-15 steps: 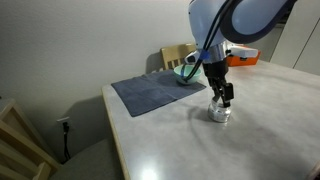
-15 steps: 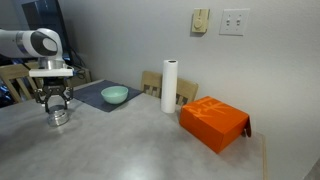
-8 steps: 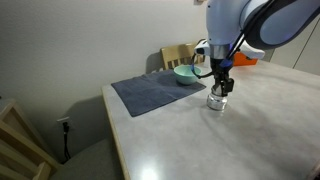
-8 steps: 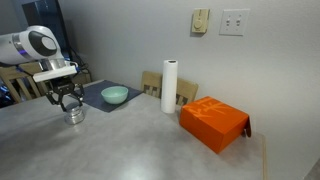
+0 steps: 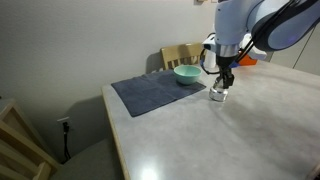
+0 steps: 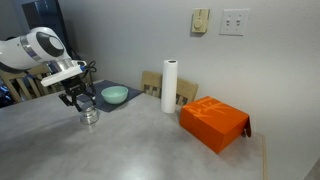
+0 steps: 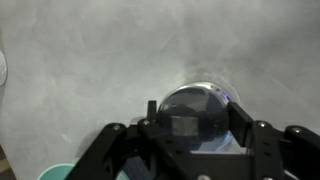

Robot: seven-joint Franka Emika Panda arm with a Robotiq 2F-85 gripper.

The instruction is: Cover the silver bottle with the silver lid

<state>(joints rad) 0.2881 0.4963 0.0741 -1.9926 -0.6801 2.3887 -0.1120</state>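
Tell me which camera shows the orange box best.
In an exterior view, the whole orange box sits unobstructed on the table: best. In an exterior view, only a sliver shows behind the arm. The wrist view misses it.

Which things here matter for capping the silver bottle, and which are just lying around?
For the job:
- silver bottle, directly beneath the gripper
- silver lid, which cannot be told apart from the bottle in these views

Lying about:
- teal bowl
- blue-grey mat
- white roll
- orange box
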